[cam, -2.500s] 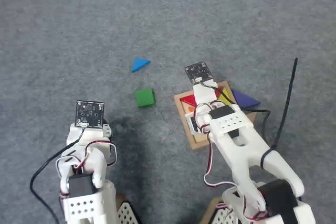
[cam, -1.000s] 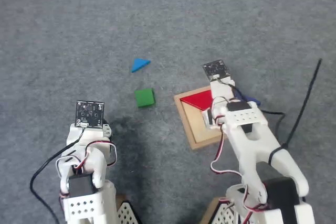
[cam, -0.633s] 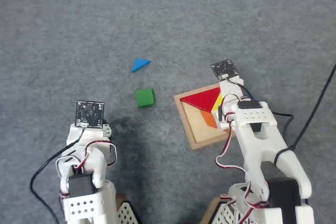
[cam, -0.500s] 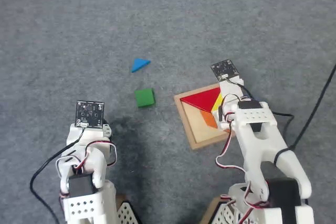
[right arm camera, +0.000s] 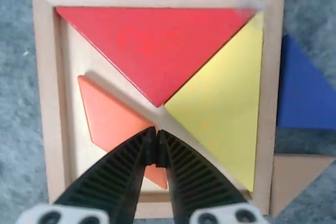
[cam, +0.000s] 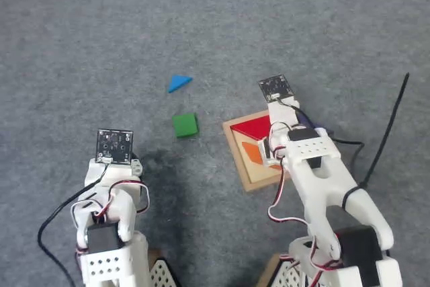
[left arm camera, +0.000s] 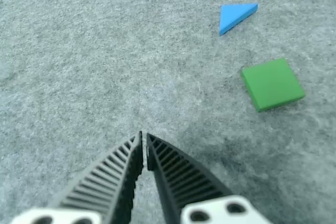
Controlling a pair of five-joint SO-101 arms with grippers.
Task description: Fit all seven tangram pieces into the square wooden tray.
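Observation:
The square wooden tray [right arm camera: 44,103] holds a large red triangle [right arm camera: 157,45], a large yellow triangle [right arm camera: 226,114] and an orange parallelogram [right arm camera: 107,116]. My right gripper [right arm camera: 156,132] is shut, its tips over the orange piece's edge near the tray's middle. Just outside the tray lie a dark blue triangle [right arm camera: 304,98] and a tan triangle [right arm camera: 296,174]. A green square [left arm camera: 272,83] and a light blue triangle [left arm camera: 236,16] lie on the mat ahead of my left gripper [left arm camera: 143,137], which is shut with nothing in it. From above, the tray [cam: 235,149] lies under the right arm.
A grey mat [cam: 101,52] covers the table. The green square [cam: 185,125] and light blue triangle [cam: 179,83] lie left of the tray. The left arm [cam: 111,186] stands at the near left. A black cable [cam: 386,139] curves at the right.
The right arm has swung back to the left over the tray. The orange piece now lies farther left in the tray. The left arm has not moved.

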